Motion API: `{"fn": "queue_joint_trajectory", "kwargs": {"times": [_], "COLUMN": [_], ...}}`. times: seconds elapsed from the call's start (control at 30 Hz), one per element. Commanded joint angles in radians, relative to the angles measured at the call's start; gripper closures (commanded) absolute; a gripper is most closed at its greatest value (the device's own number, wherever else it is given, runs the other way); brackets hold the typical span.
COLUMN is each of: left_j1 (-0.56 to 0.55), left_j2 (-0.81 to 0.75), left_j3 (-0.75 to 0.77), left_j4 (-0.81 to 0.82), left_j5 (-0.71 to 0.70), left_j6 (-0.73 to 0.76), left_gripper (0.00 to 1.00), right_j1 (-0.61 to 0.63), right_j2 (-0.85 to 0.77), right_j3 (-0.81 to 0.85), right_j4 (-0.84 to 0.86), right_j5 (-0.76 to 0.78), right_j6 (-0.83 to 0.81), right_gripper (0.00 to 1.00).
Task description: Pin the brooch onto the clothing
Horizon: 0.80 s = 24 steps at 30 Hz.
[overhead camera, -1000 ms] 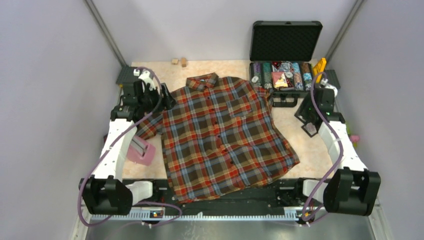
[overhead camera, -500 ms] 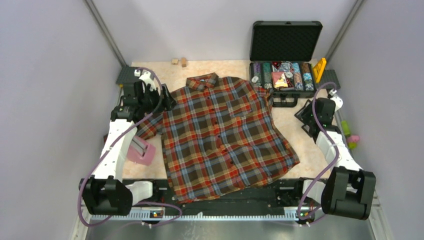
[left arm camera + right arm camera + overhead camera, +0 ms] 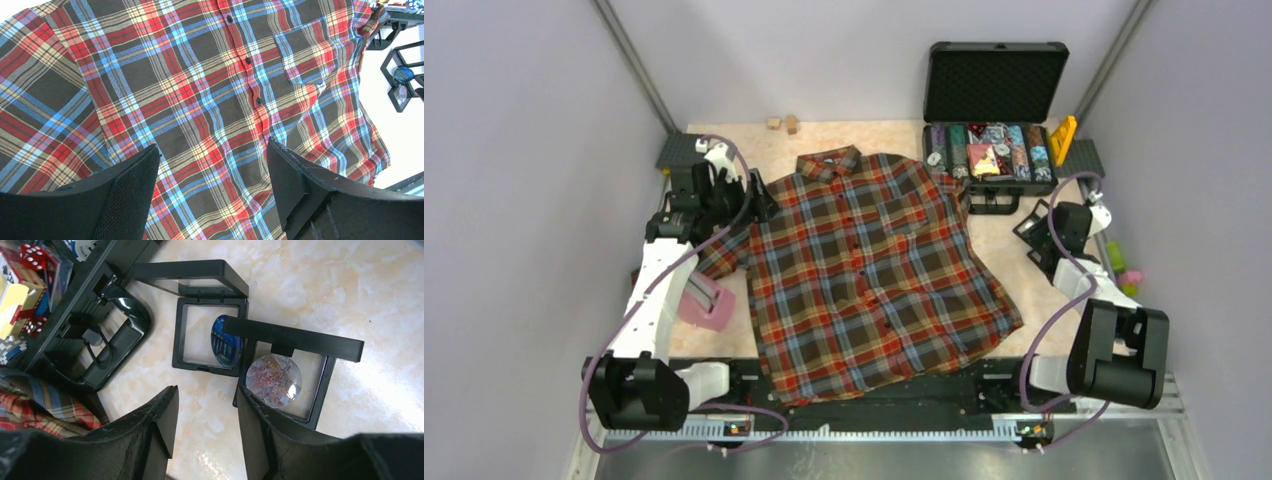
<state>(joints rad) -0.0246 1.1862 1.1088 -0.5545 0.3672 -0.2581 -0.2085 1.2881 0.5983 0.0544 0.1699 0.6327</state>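
Brooch (image 3: 226,341) noted in a black frame (image 3: 176,335) near the table's (image 3: 350,290) right edge, partly overlapped by a second frame (image 3: 295,340). Shirt (image 3: 874,270) spread mid-table. Right gripper (image 3: 206,395) held above, jaws parted, empty. Left gripper (image 3: 212,145) wide, empty, over the shirt. Blue disc best centred between the fingers before closing, frame edges avoided.

White-shelled arms (image 3: 652,290) with black joints, looping purple cables (image 3: 1027,375), and matte black end effector fingers (image 3: 125,200).

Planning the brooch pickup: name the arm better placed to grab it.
Right. The right pincer, open, hangs over the framed blue brooch; the left pincer hovers over the shirt, far from it.
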Motion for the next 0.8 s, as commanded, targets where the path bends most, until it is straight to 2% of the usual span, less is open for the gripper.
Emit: {"fn": "queue_joint_trajectory", "kwargs": {"times": [0.0, 0.77], "left_j1": [-0.002, -0.002], "left_j2": [-0.018, -0.015], "left_j3": [0.003, 0.004], "left_j4": [0.002, -0.004], "left_j5": [0.018, 0.011], "left_j6": [0.02, 0.026], "left_gripper": [0.17, 0.18], "right_j1": [-0.028, -0.055], "right_j2": [0.036, 0.189], "right_j3": [-0.004, 0.02], "right_j4": [0.091, 0.191], "right_j5": [0.014, 0.026], "right_j6": [0.034, 0.085], "right_gripper": [0.52, 0.6]}}
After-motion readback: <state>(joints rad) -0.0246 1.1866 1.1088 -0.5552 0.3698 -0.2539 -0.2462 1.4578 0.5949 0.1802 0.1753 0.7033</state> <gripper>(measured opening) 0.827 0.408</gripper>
